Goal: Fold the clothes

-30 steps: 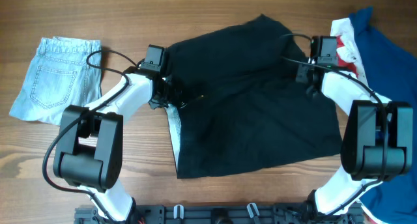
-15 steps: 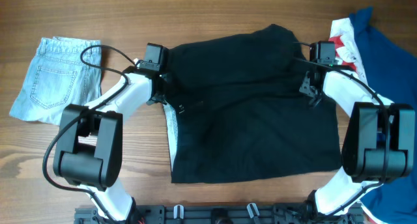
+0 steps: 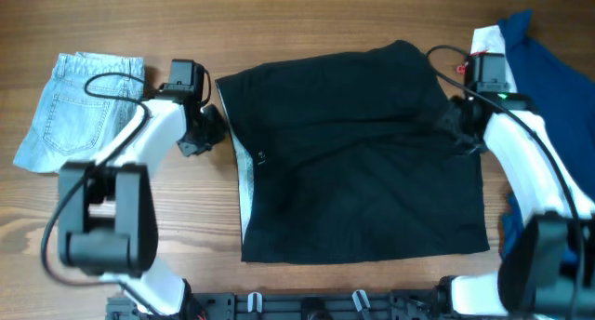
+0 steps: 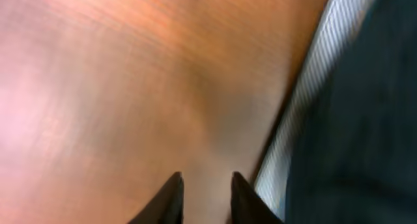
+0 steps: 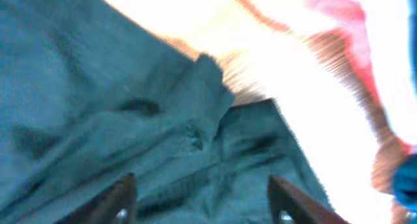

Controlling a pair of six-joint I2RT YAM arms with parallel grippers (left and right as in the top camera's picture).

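Left gripper (image 4: 204, 196) hangs narrowly parted, empty, beside the large black fabric garment (image 3: 363, 162) on the wooden tabletop (image 4: 98, 87); right gripper (image 5: 203, 201) spreads wide above it.

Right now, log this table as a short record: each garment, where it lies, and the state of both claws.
black garment: spread flat at the centre of the table
white mesh lining: showing along the black garment's left edge
jeans: folded, far left, apart from the black garment
blue garment: heaped at the right edge
left claw: open, holding nothing, over bare wood beside the lining
right claw: open, over the black garment's upper right corner
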